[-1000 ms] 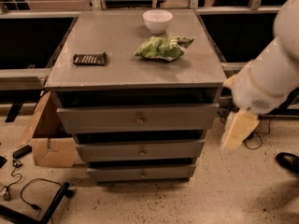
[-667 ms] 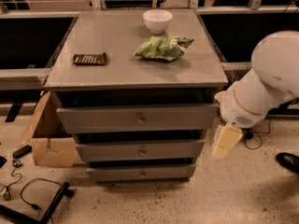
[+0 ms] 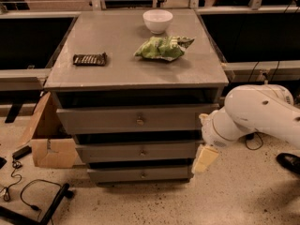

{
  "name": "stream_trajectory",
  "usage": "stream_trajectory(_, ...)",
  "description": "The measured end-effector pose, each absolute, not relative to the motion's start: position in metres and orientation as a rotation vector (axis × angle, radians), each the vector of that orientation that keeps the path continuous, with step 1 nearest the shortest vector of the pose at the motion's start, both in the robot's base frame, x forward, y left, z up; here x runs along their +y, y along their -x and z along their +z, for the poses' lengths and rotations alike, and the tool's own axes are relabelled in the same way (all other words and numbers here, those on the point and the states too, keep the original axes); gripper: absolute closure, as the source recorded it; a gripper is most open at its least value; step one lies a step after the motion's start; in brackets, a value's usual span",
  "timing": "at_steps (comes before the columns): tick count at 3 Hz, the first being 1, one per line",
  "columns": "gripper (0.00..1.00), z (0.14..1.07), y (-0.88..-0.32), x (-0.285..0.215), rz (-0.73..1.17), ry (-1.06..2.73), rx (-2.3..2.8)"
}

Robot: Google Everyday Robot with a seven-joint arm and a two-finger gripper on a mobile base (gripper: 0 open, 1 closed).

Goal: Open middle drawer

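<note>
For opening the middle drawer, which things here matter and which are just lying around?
For the job: middle drawer with its brass knob; gripper, right of the cabinet, at about middle-drawer height.
Just lying about: white bowl, green bag and dark snack bar on the cabinet top; cardboard box on the floor, left.

My hand [image 3: 205,159] sits just beside the middle drawer's [image 3: 140,151] right end, below the tabletop [image 3: 117,41], where a bowl [image 3: 157,20] lies behind a bag [image 3: 161,48], a bar [image 3: 89,59] to their left.
</note>
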State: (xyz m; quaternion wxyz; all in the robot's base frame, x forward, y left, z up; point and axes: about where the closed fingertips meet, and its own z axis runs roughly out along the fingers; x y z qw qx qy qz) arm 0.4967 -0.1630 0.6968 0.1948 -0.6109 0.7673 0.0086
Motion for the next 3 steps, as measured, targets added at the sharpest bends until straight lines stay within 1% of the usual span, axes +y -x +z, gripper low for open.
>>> stream_trajectory(1, 0.0, 0.697, -0.497, -0.163, 0.021, 1.716, 2.15)
stream_trajectory(2, 0.0, 0.665, -0.504, -0.157, -0.023, 1.761, 2.165)
stream_trajectory(3, 0.0, 0.607, -0.512, -0.152, -0.098, 1.828, 2.18)
